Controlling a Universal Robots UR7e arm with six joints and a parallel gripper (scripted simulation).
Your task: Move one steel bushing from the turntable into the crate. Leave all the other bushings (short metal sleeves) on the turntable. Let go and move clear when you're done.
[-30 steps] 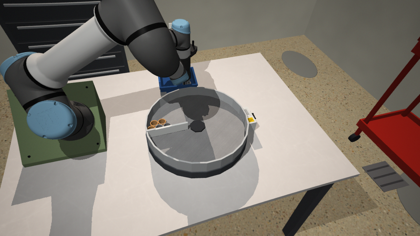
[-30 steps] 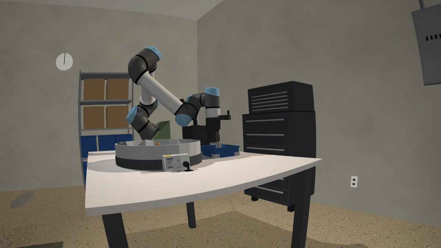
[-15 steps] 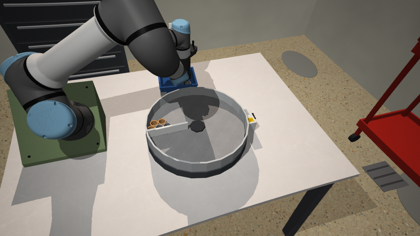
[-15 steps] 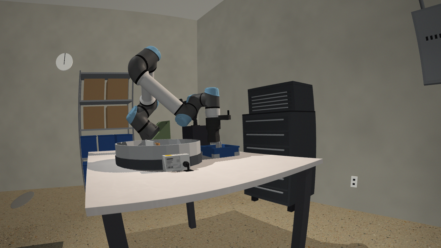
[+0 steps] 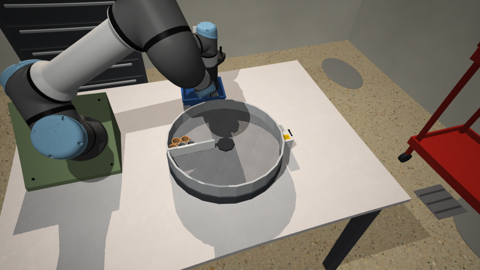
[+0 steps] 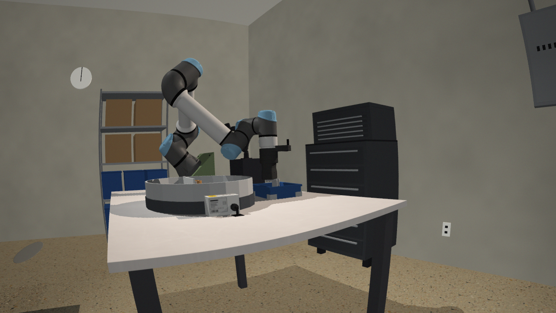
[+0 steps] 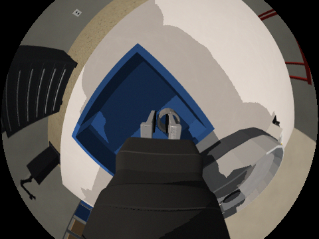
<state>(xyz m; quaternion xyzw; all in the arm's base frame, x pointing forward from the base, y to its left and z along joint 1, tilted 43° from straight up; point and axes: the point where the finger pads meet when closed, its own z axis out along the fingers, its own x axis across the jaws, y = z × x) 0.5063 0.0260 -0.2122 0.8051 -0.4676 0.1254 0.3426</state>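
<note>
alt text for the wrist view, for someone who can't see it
A steel bushing shows over the blue crate, overlapped by one of two parted gripper fingers; whether they touch it is unclear. The turntable's grey wall stands at lower right.
</note>
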